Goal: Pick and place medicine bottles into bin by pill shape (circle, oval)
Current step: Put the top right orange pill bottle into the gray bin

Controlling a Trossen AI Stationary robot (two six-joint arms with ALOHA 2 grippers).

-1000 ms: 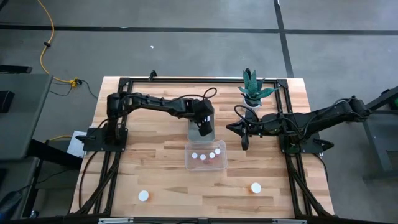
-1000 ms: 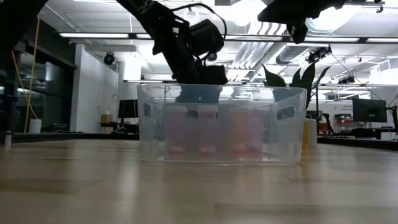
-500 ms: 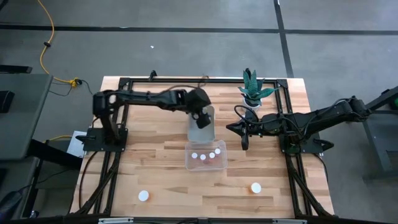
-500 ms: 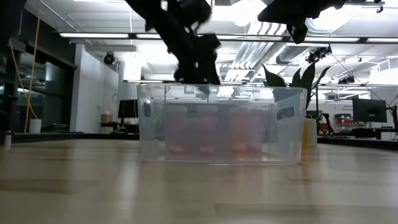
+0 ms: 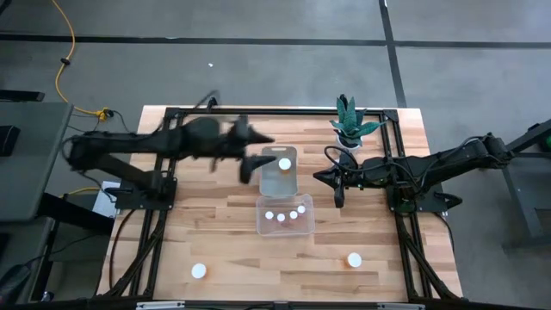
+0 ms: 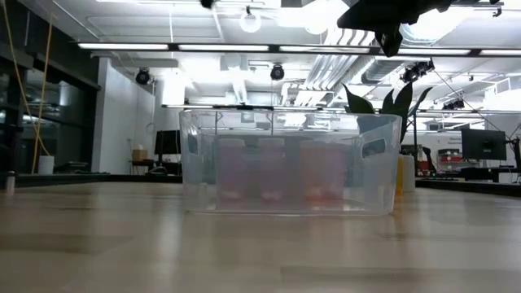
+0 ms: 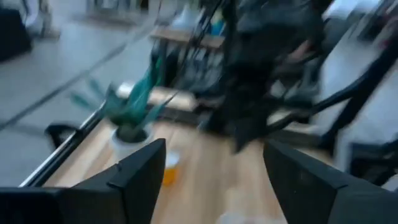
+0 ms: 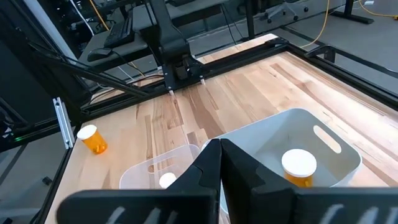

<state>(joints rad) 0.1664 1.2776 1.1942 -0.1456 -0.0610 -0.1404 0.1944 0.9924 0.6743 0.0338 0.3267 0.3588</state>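
A clear near bin and a grey far bin stand mid-table. The far bin holds one white-capped orange bottle, which also shows in the right wrist view. The near bin holds several bottles. Two more bottles stand on the table, near left and near right. My left gripper is open and empty, up off the table just left of the far bin; its fingers also show in the left wrist view. My right gripper is shut and empty, right of the bins.
A green plant in a white pot stands at the far right, beside my right arm. Another orange bottle shows next to the pot. A black frame runs round the table. Bare wood lies between the bins and the near edge.
My left gripper has risen out of the far bin and swung back toward the table's left, turning to point level toward the right. It has left the low view. A bottle now shows standing in the far bin where the gripper was.
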